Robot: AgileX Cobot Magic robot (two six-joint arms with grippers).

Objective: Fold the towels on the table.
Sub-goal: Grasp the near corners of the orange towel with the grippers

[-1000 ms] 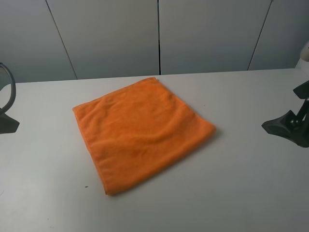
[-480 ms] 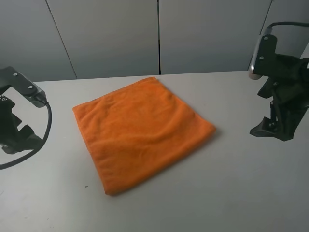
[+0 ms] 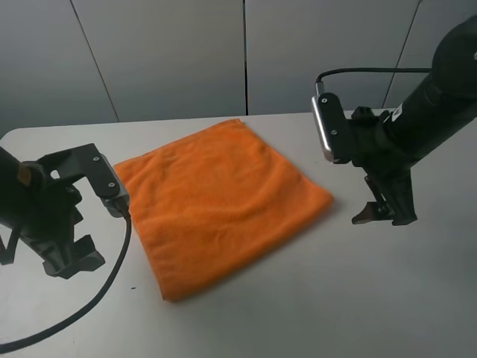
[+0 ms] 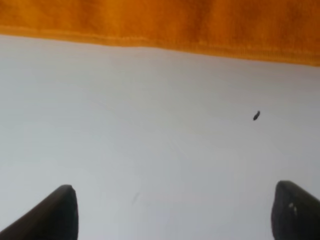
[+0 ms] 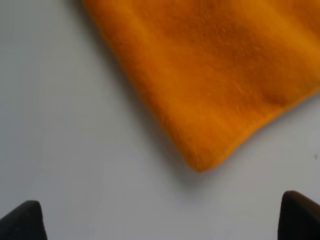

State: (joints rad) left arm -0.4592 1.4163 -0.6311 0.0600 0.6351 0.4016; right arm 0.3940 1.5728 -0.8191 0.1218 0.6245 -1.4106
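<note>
**Exterior high view: lining up for the first fold**

The towel [image 3: 220,205] lies flat mid-counter [image 3: 373,306], between my two arms. My left claw [image 3: 72,262] hangs wide just off its left edge, my right claw [image 3: 382,214] wide near the right corner — neither touches cloth. I judge this the approach; next I need both claws low on the hem, pinching together.

Robot lab setup: white table [image 3: 313,313], grey panelled wall [image 3: 171,60], left arm [image 3: 45,216], right arm [image 3: 421,123].
</note>
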